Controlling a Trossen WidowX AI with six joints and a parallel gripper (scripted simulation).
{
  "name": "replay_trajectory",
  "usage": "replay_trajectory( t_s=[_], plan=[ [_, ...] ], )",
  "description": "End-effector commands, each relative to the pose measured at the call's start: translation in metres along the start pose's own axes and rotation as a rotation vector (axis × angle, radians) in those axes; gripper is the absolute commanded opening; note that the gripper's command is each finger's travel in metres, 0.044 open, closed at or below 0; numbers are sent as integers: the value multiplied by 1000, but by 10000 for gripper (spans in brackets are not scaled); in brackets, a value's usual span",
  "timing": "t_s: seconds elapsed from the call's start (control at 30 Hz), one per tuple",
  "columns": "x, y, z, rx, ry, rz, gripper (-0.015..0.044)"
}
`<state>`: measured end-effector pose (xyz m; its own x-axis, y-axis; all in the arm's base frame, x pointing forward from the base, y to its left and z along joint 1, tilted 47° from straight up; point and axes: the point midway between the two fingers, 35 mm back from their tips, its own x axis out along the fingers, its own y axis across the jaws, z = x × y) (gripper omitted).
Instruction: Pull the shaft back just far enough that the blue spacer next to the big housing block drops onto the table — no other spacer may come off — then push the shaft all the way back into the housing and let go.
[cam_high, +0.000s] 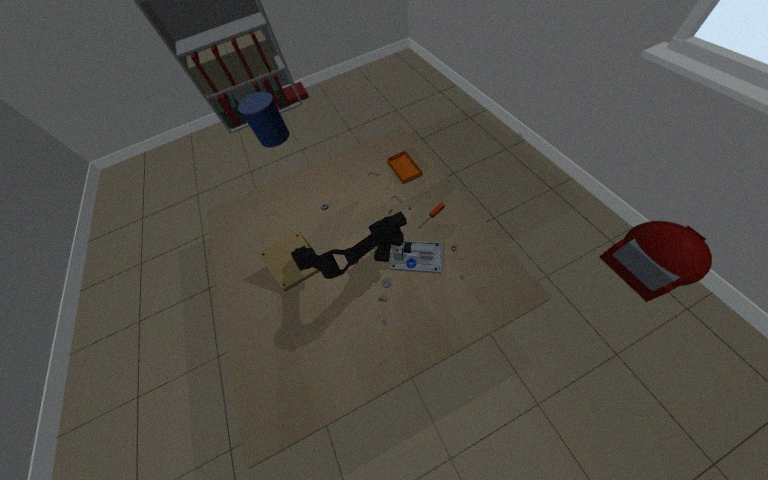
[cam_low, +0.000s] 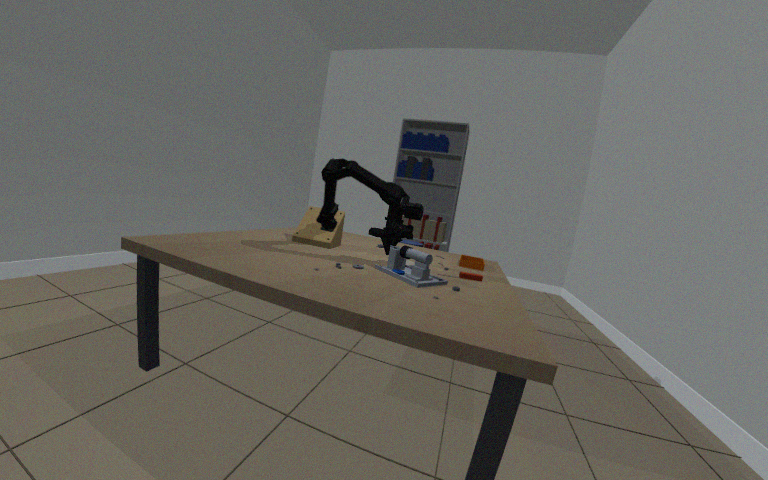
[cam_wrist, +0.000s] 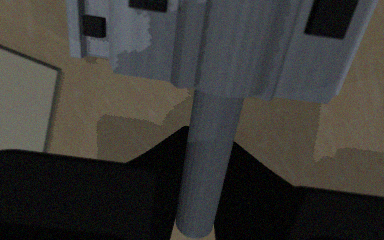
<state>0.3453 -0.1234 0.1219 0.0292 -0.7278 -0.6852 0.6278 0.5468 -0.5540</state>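
My gripper (cam_low: 388, 247) (cam_wrist: 200, 137) is shut on the grey shaft (cam_wrist: 205, 185), with one black finger on each side. The shaft runs into the grey block that fills the top of the wrist view. A blue spacer (cam_high: 411, 260) (cam_low: 398, 271) lies flat and loose on the pale base plate (cam_high: 416, 269) (cam_low: 428, 282), clear of the shaft line. A black ring (cam_high: 407, 247) (cam_low: 404, 252) sits between the upright bracket (cam_low: 393, 258) and the light grey cylinder (cam_high: 421, 247) (cam_low: 419, 255). How deep the shaft sits is hidden.
An orange tray (cam_high: 404, 167) (cam_low: 471, 262) and a red-handled screwdriver (cam_high: 436, 210) (cam_low: 470, 276) lie beyond the fixture. A washer (cam_high: 384, 285) (cam_low: 358, 266) and several small metal parts lie around it. The arm stands on a wooden wedge base (cam_high: 277, 270) (cam_low: 312, 240).
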Motion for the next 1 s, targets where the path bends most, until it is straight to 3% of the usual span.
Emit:
replay_trajectory(
  t_s=[0.0,0.97],
  plan=[
    [-1,0,4,4,-8,0,0],
    [-1,-1,15,4,-9,0,0]
  ],
)
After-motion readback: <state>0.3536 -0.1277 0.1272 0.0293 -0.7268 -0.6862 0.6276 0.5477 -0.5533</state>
